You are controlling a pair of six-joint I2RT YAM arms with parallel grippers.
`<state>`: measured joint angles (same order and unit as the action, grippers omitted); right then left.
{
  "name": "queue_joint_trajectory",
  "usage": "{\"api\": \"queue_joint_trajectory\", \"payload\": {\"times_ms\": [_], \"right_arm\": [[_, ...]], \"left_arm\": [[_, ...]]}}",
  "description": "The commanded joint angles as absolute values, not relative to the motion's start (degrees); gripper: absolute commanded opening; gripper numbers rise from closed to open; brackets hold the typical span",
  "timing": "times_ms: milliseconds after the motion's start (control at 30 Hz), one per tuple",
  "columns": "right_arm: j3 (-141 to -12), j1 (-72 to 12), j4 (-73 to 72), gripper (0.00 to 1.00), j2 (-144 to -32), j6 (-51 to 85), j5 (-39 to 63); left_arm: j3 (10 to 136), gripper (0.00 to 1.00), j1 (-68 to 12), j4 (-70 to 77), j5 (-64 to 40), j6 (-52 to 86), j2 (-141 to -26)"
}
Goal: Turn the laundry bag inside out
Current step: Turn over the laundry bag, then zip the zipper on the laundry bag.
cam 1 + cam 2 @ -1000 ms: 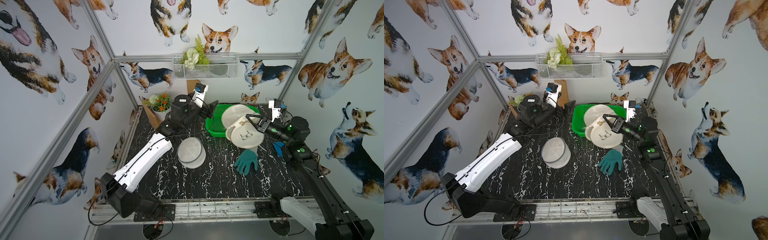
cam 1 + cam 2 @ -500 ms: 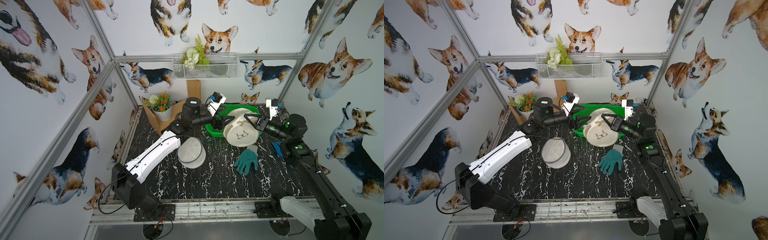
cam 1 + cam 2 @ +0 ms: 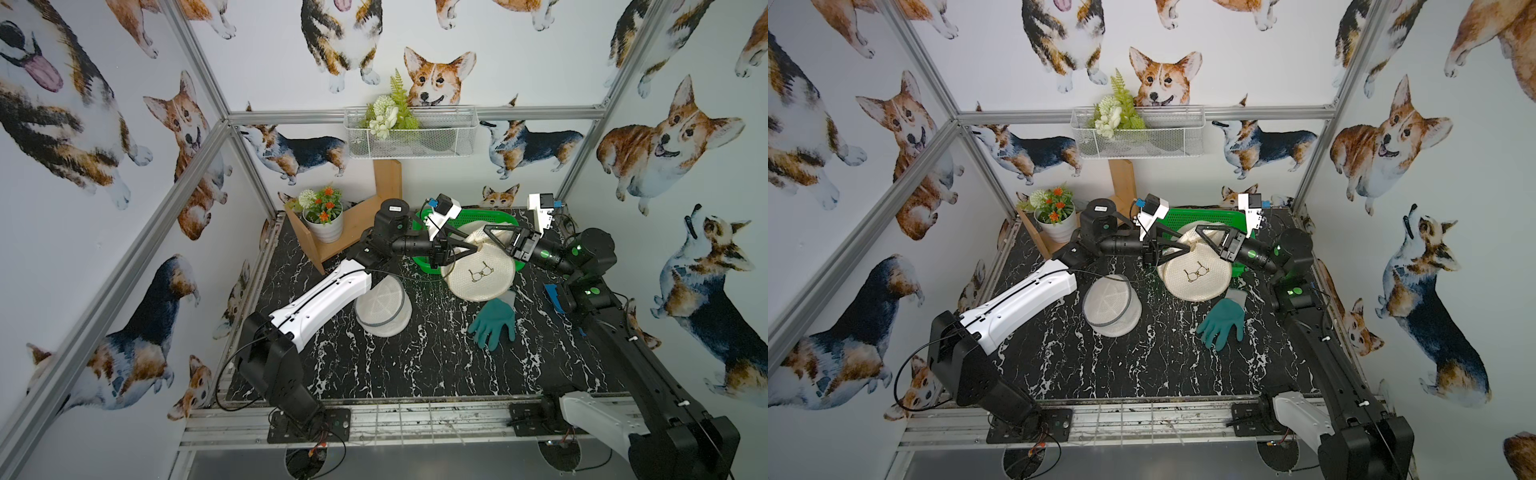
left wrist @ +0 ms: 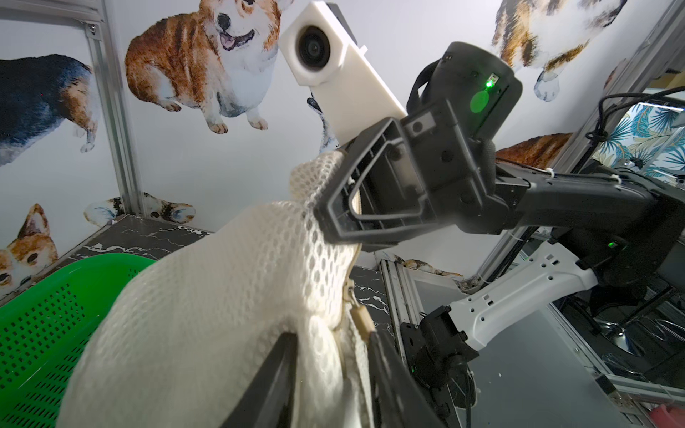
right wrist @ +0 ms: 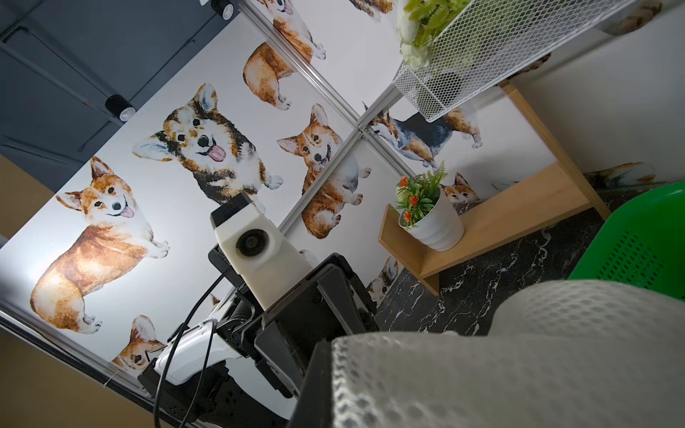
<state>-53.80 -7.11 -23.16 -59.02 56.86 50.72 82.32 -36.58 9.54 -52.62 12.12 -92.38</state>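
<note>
Left wrist view, me to my spotter: the jaws of my left claw [image 4: 331, 339] stand at a narrow gap, with the mesh rim and zipper [image 4: 360, 319] of the laundry bag [image 4: 222, 296] between them. Whether they bite, I cannot tell.

Spotter: And the other side?

Me: My right claw [image 4: 320, 218] is clamped tight on the same rim, upper centre of that frame, facing mine tip to tip. Both arms are at the opening, and I judge the right one carries the weight.

Spotter: Where does the bag lie from there?

Me: In both top views it hangs as a round disc, down and right of the left claw, centre-right of frame, over the front lip of the green basket [image 3: 422, 262]. It has no long axis to speak of, and the zipper follows the rim.

Spotter: Any writing?

Me: None readable. There is only a small dark spectacles-like drawing [image 3: 481, 274] on its face.
</note>
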Motion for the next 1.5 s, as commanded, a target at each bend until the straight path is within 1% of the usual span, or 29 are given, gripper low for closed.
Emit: {"api": "queue_joint_trajectory", "payload": {"times_ms": [0,100,133,167,200,233,267,300,333,367,400,433,533,633,767,833,900,1133,1300,1467], "right_arm": [[-54.32,-7.54,-27.47,0.0,-59.19,58.11,50.05],[-54.89,-7.56,-23.94,0.0,-59.0,55.79,48.23],[-55.5,-7.58,-20.89,0.02,-58.78,53.88,46.99],[-56.55,-7.6,-16.45,0.15,-58.65,50.74,44.71],[-58.02,-7.56,-10.44,0.3,-58.33,46.84,41.01],[-59.31,-7.52,-4.38,0.43,-57.98,43.36,36.17],[-60.76,-7.47,2.29,0.54,-57.45,39.4,28.79],[-62.01,-7.34,8.6,0.59,-56.76,36.22,20.28],[-62.54,-7.09,13.0,0.6,-56.13,34.28,13.22],[-62.59,-6.56,16.48,0.6,-55.24,32.54,6.7],[-62.11,-6.31,18.08,0.59,-54.37,30.4,3.45],[-61.67,-6.25,18.34,0.58,-53.71,27.28,3.04],[-58.56,-7.73,16.55,0.53,-51.85,17.83,7.96],[-55.24,-10.89,11.77,0.5,-49.66,12.27,11.21],[-53.56,-20.5,6.72,0.47,-48.1,-0.6,10.13],[-51.82,-25.37,4.59,0.47,-47.73,-7.22,6.31],[-50.58,-28.56,2.28,0.47,-48.19,-11.47,3.17],[-51.24,-29.53,-3.46,0.42,-52.13,-13.04,-1.24],[-51.5,-29.93,-5.98,0.4,-53.52,-13.5,-3.71],[-51.1,-29.97,-6.97,0.31,-53.52,-14.08,-5.31]], "left_arm": [[81.91,0.25,-36.55,12.64,-54.22,12.66,-92.11],[81.91,0.01,-36.51,13.15,-53.67,12.46,-91.93],[81.91,0.0,-36.56,13.31,-53.34,12.48,-91.8],[81.78,0.0,-36.47,13.36,-52.67,12.48,-91.61],[81.62,0.0,-36.43,13.27,-51.53,12.55,-91.37],[81.48,0.0,-36.34,13.14,-50.62,12.63,-91.11],[81.29,0.0,-36.14,12.74,-49.35,12.95,-90.77],[81.3,0.0,-36.19,11.92,-47.34,13.39,-90.5],[81.58,0.0,-36.07,10.74,-45.08,14.06,-90.36],[81.94,0.0,-36.03,9.07,-42.1,15.08,-90.33],[82.4,0.0,-36.02,7.03,-38.8,16.62,-90.43],[82.81,0.0,-35.99,5.69,-36.32,18.35,-90.6],[81.69,0.0,-36.26,6.36,-33.17,23.42,-90.88],[81.5,0.0,-37.05,5.06,-30.28,26.25,-91.63],[83.31,0.0,-38.47,1.4,-28.32,25.97,-92.71],[83.32,0.0,-39.15,1.79,-27.98,26.02,-92.72],[83.24,0.0,-39.78,2.11,-27.52,26.1,-92.78],[83.23,0.0,-40.45,2.55,-28.02,25.63,-92.63],[83.56,0.0,-40.72,2.56,-28.83,24.81,-92.72],[83.65,0.0,-40.89,2.54,-28.91,24.52,-92.88]]}}
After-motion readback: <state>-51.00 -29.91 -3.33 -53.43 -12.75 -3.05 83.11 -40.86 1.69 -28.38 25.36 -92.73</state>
